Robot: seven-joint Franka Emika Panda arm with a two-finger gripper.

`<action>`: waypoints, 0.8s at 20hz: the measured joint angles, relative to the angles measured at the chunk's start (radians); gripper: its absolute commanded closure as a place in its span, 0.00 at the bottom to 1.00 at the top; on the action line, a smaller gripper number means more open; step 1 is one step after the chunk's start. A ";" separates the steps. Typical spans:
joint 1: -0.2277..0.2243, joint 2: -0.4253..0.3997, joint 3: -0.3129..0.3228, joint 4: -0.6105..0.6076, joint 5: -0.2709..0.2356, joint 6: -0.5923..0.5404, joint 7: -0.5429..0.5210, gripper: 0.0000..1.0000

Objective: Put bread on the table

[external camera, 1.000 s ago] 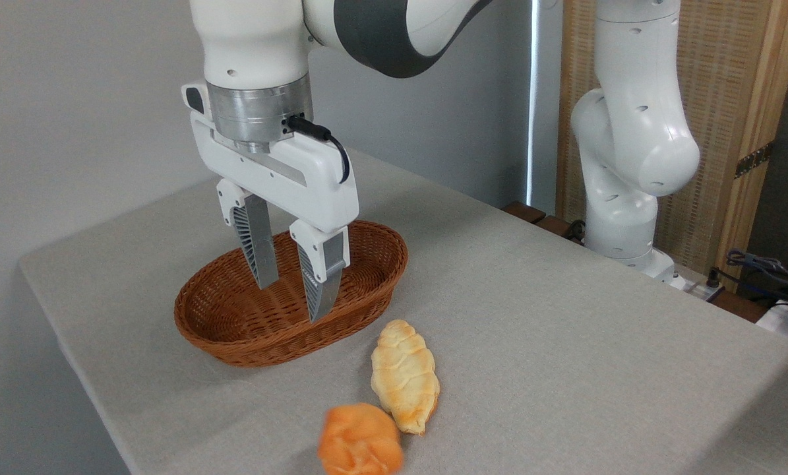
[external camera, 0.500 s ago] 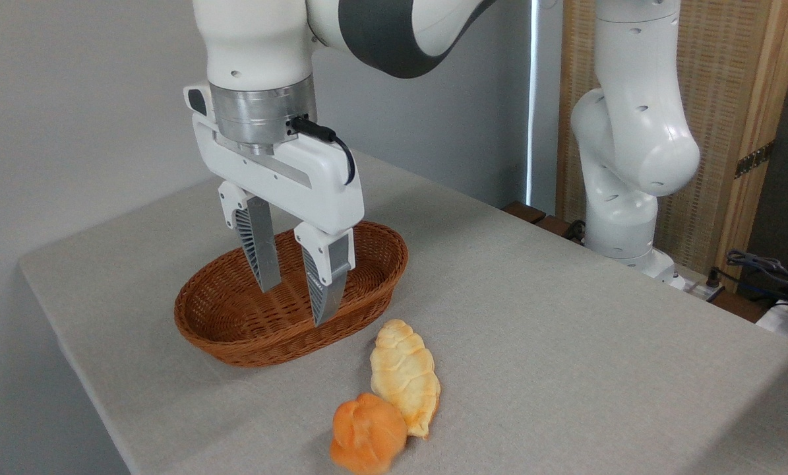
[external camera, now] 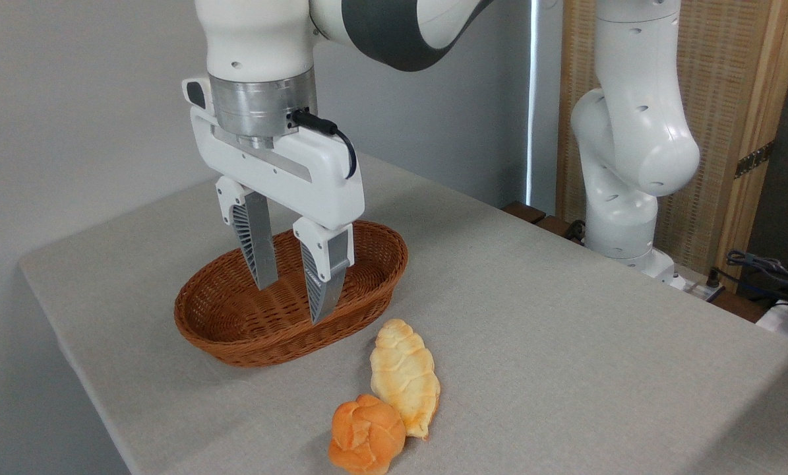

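The bread [external camera: 366,434] is seen resting on the table [external camera: 565,343] at lower centre, touching a pale loaf [external camera: 404,375]. The gripper [external camera: 290,300] is held empty, fingers parted, above the basket [external camera: 235,343], and nothing has been delivered into it yet.

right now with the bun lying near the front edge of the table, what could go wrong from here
The small round orange-brown bun lies close to the front edge of the light grey cloth-covered table, so a nudge might roll it off. It also seems to touch the pale yellow croissant-shaped loaf, so moving either may shift the other. The open gripper hangs low over the brown oval wicker basket and might catch its rim.
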 measured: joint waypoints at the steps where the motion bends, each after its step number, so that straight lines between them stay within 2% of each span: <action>1: 0.000 0.000 0.000 0.002 0.000 0.000 0.000 0.00; 16: -0.011 -0.001 -0.009 0.003 0.000 0.000 0.000 0.00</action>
